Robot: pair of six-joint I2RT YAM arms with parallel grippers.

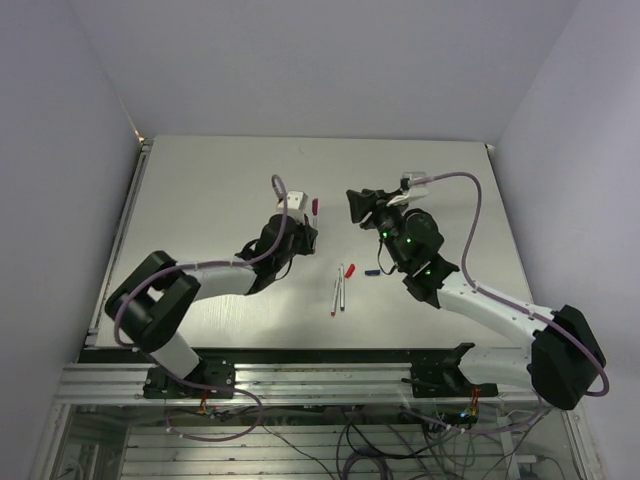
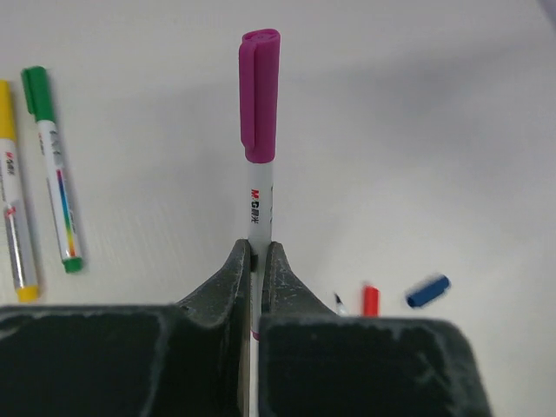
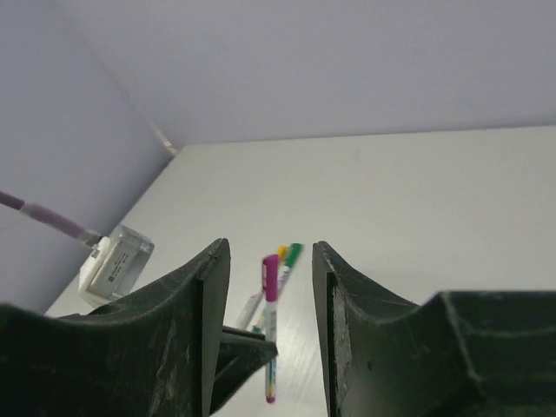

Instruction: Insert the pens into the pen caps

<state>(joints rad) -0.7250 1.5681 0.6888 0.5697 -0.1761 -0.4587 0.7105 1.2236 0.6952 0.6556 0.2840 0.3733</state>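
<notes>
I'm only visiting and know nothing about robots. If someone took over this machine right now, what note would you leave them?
Left tool: shut on the purple pen, whose purple cap is already on.
Right tool: open and holding nothing, facing the purple pen.
Done: the yellow pen and the green pen lie capped on the table. The purple pen is capped too.
Left to do: the red cap and the blue cap lie loose near the red-tipped pen and the blue-tipped pen, which are both bare. Set the purple pen down, then cap those two.
</notes>
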